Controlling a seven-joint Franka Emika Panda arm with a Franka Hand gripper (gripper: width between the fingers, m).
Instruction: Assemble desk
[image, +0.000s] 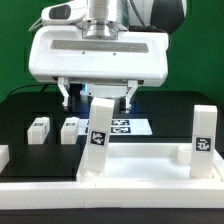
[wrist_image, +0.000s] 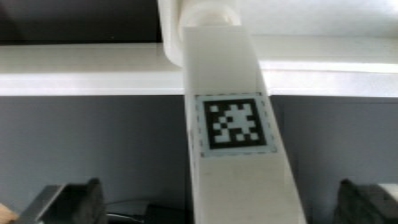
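The white desk top (image: 140, 165) lies at the front with its rim up. Two tagged legs stand upright in it: one (image: 100, 135) near the middle and one (image: 203, 133) at the exterior view's right. My gripper (image: 99, 98) hangs just above and behind the middle leg. Its jaws are wide open and empty. In the wrist view this leg (wrist_image: 237, 125) runs between my dark fingertips (wrist_image: 71, 200) with a gap on each side, and my gripper (wrist_image: 217, 205) does not touch it. The desk top's rim (wrist_image: 89, 60) shows behind it.
Two loose tagged legs (image: 38, 127) (image: 68, 130) lie on the black table at the exterior view's left. The marker board (image: 128, 127) lies flat behind the desk top. A white border rail (image: 100, 200) runs along the front edge.
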